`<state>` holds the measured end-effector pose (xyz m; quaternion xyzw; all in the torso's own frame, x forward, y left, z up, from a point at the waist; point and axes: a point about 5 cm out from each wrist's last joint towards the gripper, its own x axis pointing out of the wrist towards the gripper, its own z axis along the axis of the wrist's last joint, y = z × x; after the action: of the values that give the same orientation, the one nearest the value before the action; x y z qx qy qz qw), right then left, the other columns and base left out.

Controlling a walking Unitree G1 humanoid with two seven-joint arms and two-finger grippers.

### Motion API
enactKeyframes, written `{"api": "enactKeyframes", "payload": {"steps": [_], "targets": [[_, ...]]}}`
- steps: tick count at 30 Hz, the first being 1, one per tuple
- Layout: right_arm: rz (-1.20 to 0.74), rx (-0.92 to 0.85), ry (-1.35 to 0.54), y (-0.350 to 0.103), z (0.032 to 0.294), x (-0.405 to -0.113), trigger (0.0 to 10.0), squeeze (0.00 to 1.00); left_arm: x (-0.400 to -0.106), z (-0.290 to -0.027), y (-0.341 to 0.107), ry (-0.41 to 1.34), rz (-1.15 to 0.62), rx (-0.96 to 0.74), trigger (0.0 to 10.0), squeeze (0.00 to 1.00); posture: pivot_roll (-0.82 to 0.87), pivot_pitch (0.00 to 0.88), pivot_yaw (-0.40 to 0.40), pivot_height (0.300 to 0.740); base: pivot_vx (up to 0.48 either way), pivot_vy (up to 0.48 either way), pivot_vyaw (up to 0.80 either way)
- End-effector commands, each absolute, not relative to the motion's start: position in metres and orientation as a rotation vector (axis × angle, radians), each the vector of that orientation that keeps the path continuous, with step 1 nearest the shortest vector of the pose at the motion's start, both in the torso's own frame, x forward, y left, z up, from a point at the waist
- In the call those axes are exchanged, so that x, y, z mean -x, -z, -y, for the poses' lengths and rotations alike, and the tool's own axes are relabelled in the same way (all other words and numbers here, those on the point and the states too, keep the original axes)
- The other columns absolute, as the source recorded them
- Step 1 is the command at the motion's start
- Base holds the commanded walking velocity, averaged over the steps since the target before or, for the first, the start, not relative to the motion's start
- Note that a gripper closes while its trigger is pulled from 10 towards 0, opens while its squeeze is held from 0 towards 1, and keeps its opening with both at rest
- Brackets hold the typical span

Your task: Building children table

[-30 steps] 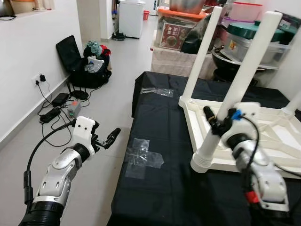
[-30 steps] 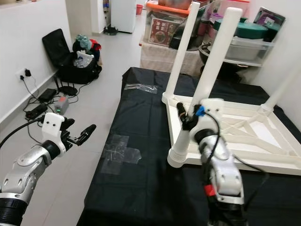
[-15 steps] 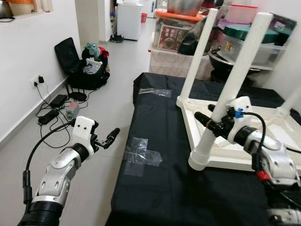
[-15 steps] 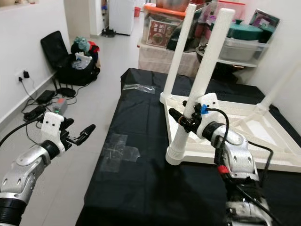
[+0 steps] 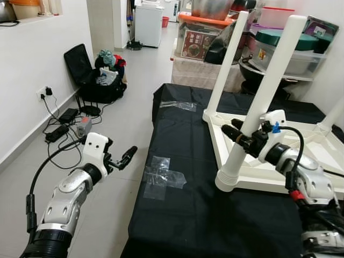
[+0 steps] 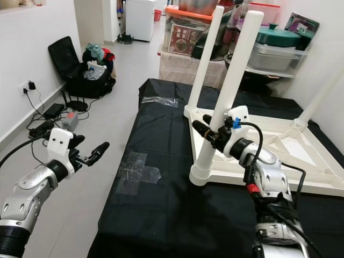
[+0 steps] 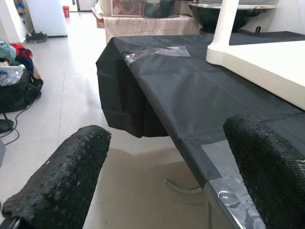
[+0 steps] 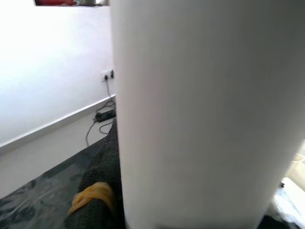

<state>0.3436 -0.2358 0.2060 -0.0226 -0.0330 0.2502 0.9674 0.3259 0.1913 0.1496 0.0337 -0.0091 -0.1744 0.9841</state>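
With the upturned white table [image 5: 279, 161] lying on the black-covered bench [image 5: 183, 215], the right gripper [image 5: 244, 141] seems clamped round its near leg [image 5: 258, 107], so twist squarely about the leg's axis, while the left gripper [image 5: 124, 159] hangs open beside the bench.

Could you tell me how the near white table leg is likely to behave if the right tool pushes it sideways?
The round white plastic table leg looks stiff and hollow, so probably light. It stands tall on the upturned white plastic tabletop, so a sideways push may lever the top or slide it over the black cloth. Its smooth surface could slip between the right tool's fingers.
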Motion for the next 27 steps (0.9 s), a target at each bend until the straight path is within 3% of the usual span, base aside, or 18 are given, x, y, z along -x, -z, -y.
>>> {"api": "enactKeyframes", "payload": {"steps": [1,3,5,6,9,10,12,21,22,24,25,27], "targets": [[0.072,0.077,-0.392,-0.206,0.241,-0.344,0.0,0.0,-0.328,-0.188,-0.148,0.365,0.011,-0.085,10.0,0.0,0.09,0.0,-0.118,0.74,0.0,0.0,0.0],[0.021,0.045,-0.081,-0.2,0.246,-0.345,0.0,0.0,-0.328,-0.189,-0.147,0.365,0.01,-0.084,10.0,0.0,0.09,0.0,-0.119,0.74,0.0,0.0,0.0],[0.021,0.045,-0.081,-0.2,0.246,-0.345,0.0,0.0,-0.328,-0.189,-0.147,0.365,0.01,-0.084,10.0,0.0,0.09,0.0,-0.119,0.74,0.0,0.0,0.0],[0.005,0.008,0.085,-0.195,0.249,-0.341,0.0,0.0,-0.327,-0.189,-0.147,0.364,0.009,-0.083,10.0,0.0,0.09,0.0,-0.119,0.74,0.0,0.0,0.0],[-0.024,-0.035,0.337,-0.176,0.24,-0.319,0.0,0.0,-0.325,-0.189,-0.144,0.359,0.007,-0.08,10.0,0.0,0.09,0.0,-0.124,0.74,0.0,0.0,0.0],[-0.024,-0.035,0.337,-0.176,0.24,-0.319,0.0,0.0,-0.325,-0.189,-0.144,0.359,0.007,-0.08,10.0,0.0,0.09,0.0,-0.124,0.74,0.0,0.0,0.0],[-0.075,-0.063,0.386,-0.153,0.215,-0.301,0.0,0.0,-0.323,-0.189,-0.142,0.357,0.003,-0.078,10.0,0.0,0.09,0.0,-0.123,0.74,0.0,0.0,0.0],[-0.097,-0.065,0.391,-0.148,0.2,-0.298,0.0,0.0,-0.325,-0.193,-0.145,0.35,0.004,-0.084,10.0,0.0,0.09,0.0,-0.124,0.74,0.0,0.0,0.0],[-0.093,-0.06,0.389,-0.156,0.198,-0.303,4.0,0.0,-0.326,-0.191,-0.145,0.349,0.005,-0.083,10.0,0.0,0.09,0.0,-0.124,0.74,0.0,0.0,0.0],[-0.095,-0.059,0.394,-0.158,0.197,-0.303,4.0,0.0,-0.326,-0.19,-0.145,0.349,0.005,-0.082,10.0,0.0,0.09,0.0,-0.124,0.74,0.0,0.0,0.0],[-0.08,-0.055,0.393,-0.162,0.198,-0.304,10.0,0.0,-0.326,-0.189,-0.144,0.351,0.003,-0.08,10.0,0.0,0.09,0.0,-0.124,0.74,0.0,0.0,0.0],[-0.069,-0.052,0.4,-0.165,0.197,-0.303,10.0,0.0,-0.326,-0.188,-0.143,0.352,0.002,-0.079,10.0,0.0,0.09,0.0,-0.124,0.74,0.0,0.0,0.0]]}}
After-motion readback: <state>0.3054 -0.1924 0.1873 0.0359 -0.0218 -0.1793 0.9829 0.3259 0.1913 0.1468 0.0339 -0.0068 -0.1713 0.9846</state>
